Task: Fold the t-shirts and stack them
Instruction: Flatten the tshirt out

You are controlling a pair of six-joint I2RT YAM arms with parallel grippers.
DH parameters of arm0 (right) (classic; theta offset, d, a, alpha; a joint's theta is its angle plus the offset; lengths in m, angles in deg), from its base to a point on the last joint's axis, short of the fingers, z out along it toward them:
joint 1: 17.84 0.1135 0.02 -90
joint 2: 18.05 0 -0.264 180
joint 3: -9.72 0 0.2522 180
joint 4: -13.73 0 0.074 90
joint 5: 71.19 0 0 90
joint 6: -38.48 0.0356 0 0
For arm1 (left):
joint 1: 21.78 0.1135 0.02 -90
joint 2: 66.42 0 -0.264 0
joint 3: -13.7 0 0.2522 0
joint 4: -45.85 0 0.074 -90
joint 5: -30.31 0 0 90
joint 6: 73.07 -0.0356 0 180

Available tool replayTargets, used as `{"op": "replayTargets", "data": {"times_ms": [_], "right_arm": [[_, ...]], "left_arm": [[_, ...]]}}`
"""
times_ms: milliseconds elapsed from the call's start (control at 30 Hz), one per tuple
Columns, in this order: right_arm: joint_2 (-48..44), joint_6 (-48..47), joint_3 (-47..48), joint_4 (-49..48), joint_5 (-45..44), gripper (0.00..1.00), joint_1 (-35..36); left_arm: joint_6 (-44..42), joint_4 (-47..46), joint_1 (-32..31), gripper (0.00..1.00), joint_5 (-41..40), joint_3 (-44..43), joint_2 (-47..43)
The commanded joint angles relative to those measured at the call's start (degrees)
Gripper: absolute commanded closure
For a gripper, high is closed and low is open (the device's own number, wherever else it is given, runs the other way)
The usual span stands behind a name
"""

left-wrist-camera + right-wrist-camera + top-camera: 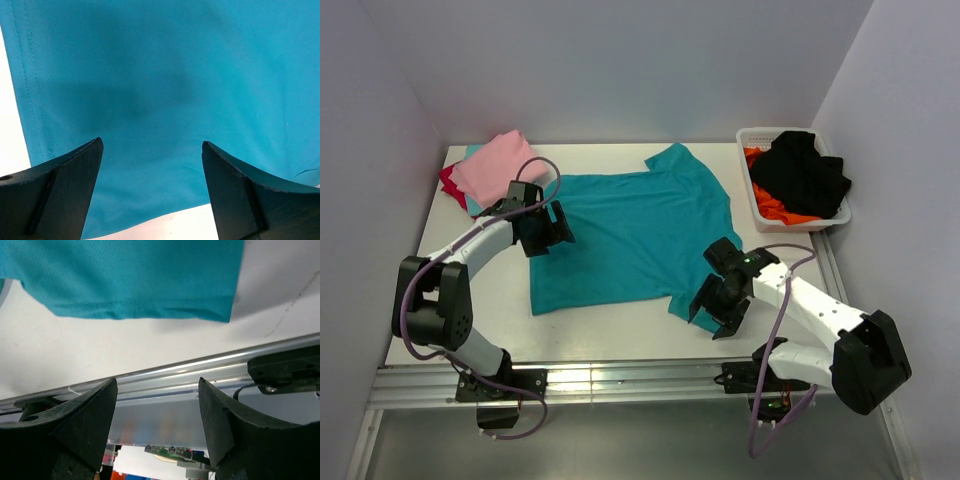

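Lying flat, teal t-shirt [630, 235] sits just beyond right end effector [716, 314].

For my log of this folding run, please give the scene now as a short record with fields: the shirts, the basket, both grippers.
teal t-shirt: spread flat on the table, unfolded
pink t-shirt: folded, on top of the pile at the far left corner
basket: far right, holds black cloth and orange cloth
left gripper: open, over the teal t-shirt's left edge, holding nothing
right gripper: open, by its near right sleeve, holding nothing
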Motion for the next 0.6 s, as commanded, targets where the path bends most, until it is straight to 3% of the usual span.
{"op": "replayTargets", "data": {"times_ms": [0, 267, 400, 500, 567], "right_arm": [[-1.86, 1.82, 4.77, 3.51, -2.02, 0.27, 0.37], [8.66, -4.67, 17.16, -1.75, -8.26, 0.29, -0.25], [20.70, -10.38, 32.94, -6.49, -8.80, 0.33, -2.18], [34.23, -15.31, 49.39, -4.84, -7.05, 0.45, -2.62], [44.08, -17.69, 58.01, -3.17, -5.20, 0.70, -2.62]], "left_arm": [[-0.67, -2.29, 0.13, 0.14, 1.73, 0.19, -0.30], [-0.76, 1.57, 0.13, 0.14, -0.29, -3.85, -1.80], [-0.15, 3.33, 0.21, 0.14, 0.05, -5.87, -1.97], [1.00, 4.38, 0.21, 0.14, 0.50, -6.14, -3.20], [2.14, 5.18, 0.21, 0.15, 1.02, -5.70, -4.08]]}}
